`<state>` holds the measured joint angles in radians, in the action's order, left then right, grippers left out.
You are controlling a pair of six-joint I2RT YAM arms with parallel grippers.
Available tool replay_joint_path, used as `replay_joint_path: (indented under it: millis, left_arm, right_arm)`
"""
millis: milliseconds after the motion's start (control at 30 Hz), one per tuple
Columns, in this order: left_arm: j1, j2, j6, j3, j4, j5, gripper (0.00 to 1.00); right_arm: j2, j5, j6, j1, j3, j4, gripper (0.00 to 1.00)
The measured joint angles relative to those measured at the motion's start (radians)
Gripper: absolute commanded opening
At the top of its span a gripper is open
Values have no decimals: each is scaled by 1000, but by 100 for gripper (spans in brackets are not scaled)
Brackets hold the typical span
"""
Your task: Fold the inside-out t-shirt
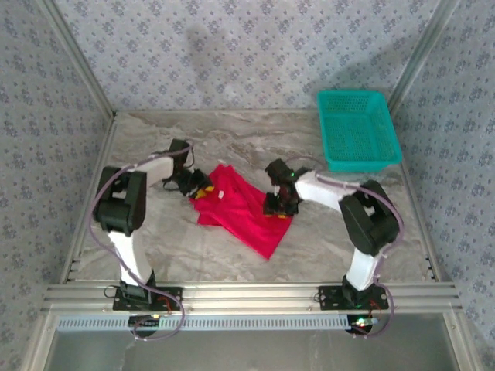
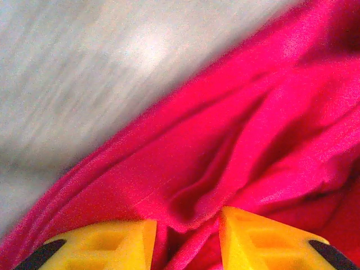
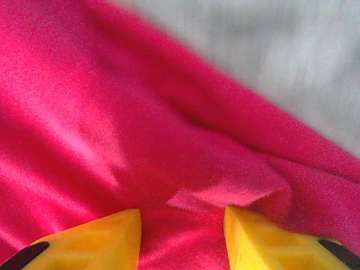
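Note:
The inside-out t-shirt is a wrinkled red sheet of cloth, spread mostly flat in the middle of the marble table, with a small white tag near its left edge. My left gripper is at the shirt's left edge. In the left wrist view its yellow fingers stand apart, and a raised fold of the shirt runs into the gap of the left gripper. My right gripper is low over the shirt's right side. It is open over fairly smooth red cloth, with nothing pinched.
A teal mesh basket stands at the back right corner. Patterned walls close in the back and both sides. Bare marble table lies in front of and behind the shirt. An aluminium rail runs along the near edge.

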<state>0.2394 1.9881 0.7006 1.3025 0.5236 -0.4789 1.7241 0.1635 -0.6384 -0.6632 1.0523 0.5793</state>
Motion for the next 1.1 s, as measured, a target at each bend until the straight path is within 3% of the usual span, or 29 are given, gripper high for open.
replay_joint_path:
  millis: [133, 267, 467, 700, 900, 1100]
  left_arm:
    - [29, 173, -62, 312, 43, 5, 37]
    - [42, 166, -124, 426, 120, 4, 42]
    - [-8, 3, -177, 294, 184, 8, 46]
    - [-38, -104, -154, 14, 130, -6, 47]
    - [-9, -6, -126, -7, 74, -36, 44]
    - [-7, 50, -140, 124, 82, -25, 39]
  right_arm:
    - [-162, -36, -54, -167, -51, -4, 50]
    - [-229, -48, -18, -104, -10, -37, 53]
    - [-15, -39, 135, 43, 221, -92, 57]
    - [312, 70, 211, 102, 484, -131, 47]
    - [348, 123, 175, 87, 432, -151, 41]
    - [182, 77, 76, 16, 206, -176, 45]
